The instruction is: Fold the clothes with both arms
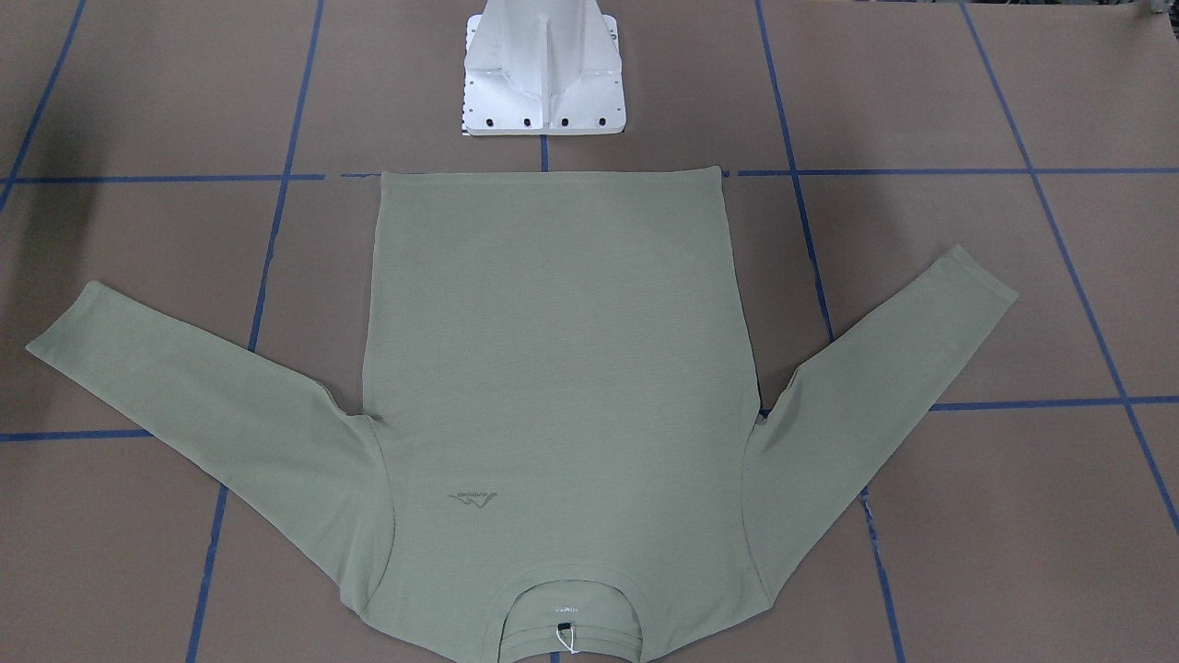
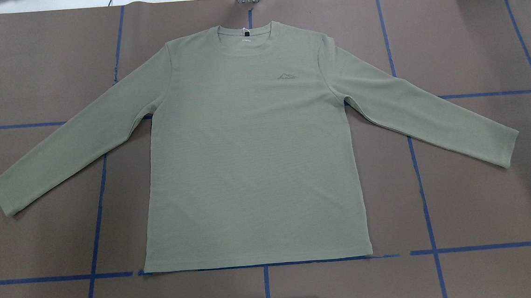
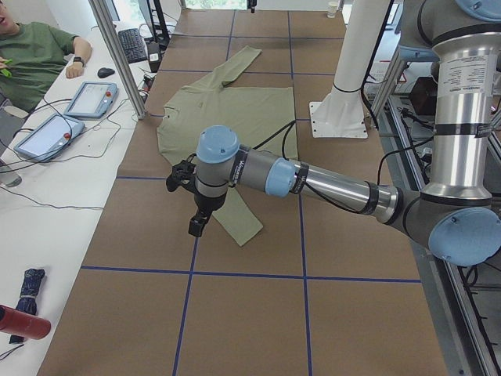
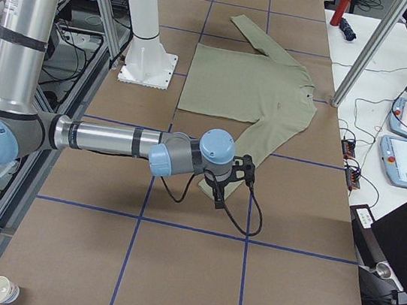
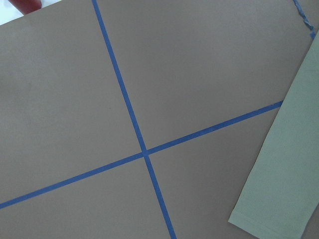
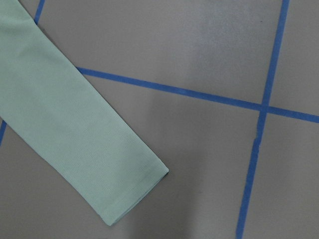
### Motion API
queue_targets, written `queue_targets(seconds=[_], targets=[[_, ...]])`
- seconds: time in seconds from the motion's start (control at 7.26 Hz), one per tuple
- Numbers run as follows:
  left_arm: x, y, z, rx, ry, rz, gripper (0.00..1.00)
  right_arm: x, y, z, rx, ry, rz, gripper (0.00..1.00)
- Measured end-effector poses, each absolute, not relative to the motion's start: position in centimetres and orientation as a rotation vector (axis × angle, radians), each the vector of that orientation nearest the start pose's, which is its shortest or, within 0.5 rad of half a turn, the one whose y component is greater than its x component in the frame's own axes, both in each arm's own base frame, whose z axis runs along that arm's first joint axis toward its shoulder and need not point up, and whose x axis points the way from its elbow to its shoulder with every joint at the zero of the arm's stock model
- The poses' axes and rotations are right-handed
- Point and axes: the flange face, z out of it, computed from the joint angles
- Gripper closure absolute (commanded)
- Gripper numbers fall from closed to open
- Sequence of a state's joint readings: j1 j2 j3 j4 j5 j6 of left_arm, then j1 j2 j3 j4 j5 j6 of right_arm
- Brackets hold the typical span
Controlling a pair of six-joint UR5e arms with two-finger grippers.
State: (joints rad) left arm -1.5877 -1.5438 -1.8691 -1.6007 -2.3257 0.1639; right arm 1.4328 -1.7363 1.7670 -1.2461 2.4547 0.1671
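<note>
The front-facing view shows you a pale sage-green long-sleeved shirt (image 1: 553, 368) lying flat, face up, on the brown tabletop (image 1: 1013, 516): hem toward the white pedestal (image 1: 543, 83), neckline at the bottom edge, sleeves spread diagonally. From overhead, its hem runs along a blue tape line (image 2: 487, 247), and only a little tabletop shows beyond both sleeve ends (image 2: 7, 199). In the left side view the left arm (image 3: 337, 184) reaches over the tabletop, the left tool (image 3: 197, 227) close to one sleeve end; you cannot tell whether it is released or clenched. In the right side view the right arm (image 4: 107, 139) reaches likewise, the right tool (image 4: 216, 197) by the other sleeve end, its state equally unclear. Each wrist view shows a sleeve end beside crossing tape lines
</note>
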Motion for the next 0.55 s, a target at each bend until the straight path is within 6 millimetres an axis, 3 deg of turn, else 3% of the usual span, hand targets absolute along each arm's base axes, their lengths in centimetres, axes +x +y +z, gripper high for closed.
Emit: queue_targets(seconds=[0.55], targets=[[-7.3,-48.2,52.3,0.356,0.721,0.254,0.0,-11.6,-45.9,64.8,0.228,-0.921,0.04,0.11]])
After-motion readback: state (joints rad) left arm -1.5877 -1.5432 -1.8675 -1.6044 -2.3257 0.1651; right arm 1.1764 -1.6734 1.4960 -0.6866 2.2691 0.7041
